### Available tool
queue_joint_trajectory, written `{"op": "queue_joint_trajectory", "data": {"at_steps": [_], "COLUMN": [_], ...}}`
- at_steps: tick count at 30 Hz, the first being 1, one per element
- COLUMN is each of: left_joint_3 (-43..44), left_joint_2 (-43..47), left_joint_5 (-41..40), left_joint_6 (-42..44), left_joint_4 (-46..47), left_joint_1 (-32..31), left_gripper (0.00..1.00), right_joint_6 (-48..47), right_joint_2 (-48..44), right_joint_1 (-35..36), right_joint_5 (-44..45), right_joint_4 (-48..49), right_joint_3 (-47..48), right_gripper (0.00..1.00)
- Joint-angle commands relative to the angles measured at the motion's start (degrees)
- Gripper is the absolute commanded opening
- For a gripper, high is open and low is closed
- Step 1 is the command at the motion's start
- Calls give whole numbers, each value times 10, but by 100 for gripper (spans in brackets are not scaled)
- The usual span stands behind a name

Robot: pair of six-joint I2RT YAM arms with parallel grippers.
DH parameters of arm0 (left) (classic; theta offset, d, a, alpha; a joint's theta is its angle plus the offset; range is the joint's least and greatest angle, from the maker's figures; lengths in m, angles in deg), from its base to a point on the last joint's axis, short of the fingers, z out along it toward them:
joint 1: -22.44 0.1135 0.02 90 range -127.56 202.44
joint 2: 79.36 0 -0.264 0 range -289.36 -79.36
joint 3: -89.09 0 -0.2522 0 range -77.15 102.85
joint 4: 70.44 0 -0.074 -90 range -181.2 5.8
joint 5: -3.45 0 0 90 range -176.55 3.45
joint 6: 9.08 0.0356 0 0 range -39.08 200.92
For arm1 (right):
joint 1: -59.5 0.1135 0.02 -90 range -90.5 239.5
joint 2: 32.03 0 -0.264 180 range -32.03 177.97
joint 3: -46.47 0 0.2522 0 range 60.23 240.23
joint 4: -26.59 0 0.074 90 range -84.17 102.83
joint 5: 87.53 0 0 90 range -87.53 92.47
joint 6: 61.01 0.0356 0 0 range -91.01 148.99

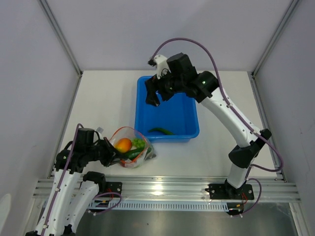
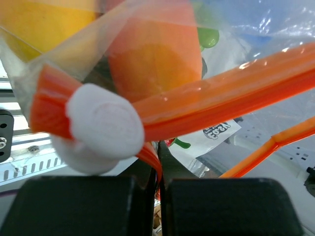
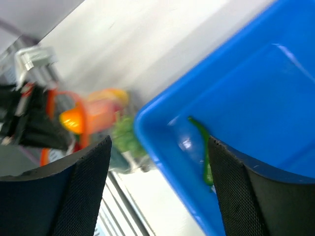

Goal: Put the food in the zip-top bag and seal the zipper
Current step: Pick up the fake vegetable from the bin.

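- Left white-and-black arm [image 1: 66, 179]: folded low at the near-left corner, wrist pointing toward the right edge.
- Left black two-finger gripper [image 1: 114, 156]: fingers [image 2: 74, 206] pressed together, pinching the thin orange-red zipper strip [image 2: 221, 98].
- Right white-and-black arm [image 1: 231, 115]: reaching from the near edge toward the middle of the far edge.
- Right black two-finger gripper [image 1: 156, 96]: raised, angled downward, fingers [image 3: 74, 196] spread wide.

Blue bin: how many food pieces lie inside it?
1: a green pepper lying by the near wall of the bin. The right gripper hangs over the far-left corner and may hide more.
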Motion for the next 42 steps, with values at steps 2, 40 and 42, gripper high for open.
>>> {"op": "queue_joint_trajectory", "data": {"at_steps": [2, 40, 42], "left_joint_3": [11, 46, 46], "left_joint_2": [8, -50, -49], "left_joint_5": [-15, -23, -23], "left_joint_6": [30, 88, 88], "left_joint_4": [-8, -32, -32], "left_joint_1": [3, 4, 4], "left_gripper": [0, 1, 0], "right_joint_6": [-13, -63, -63], "right_joint_2": [13, 158, 156], "right_joint_1": [-72, -85, -83], "right_joint_5": [-18, -82, -66], "right_joint_4": [18, 55, 53], "right_joint_3": [-19, -262, -267], "right_gripper": [86, 97, 97]}}
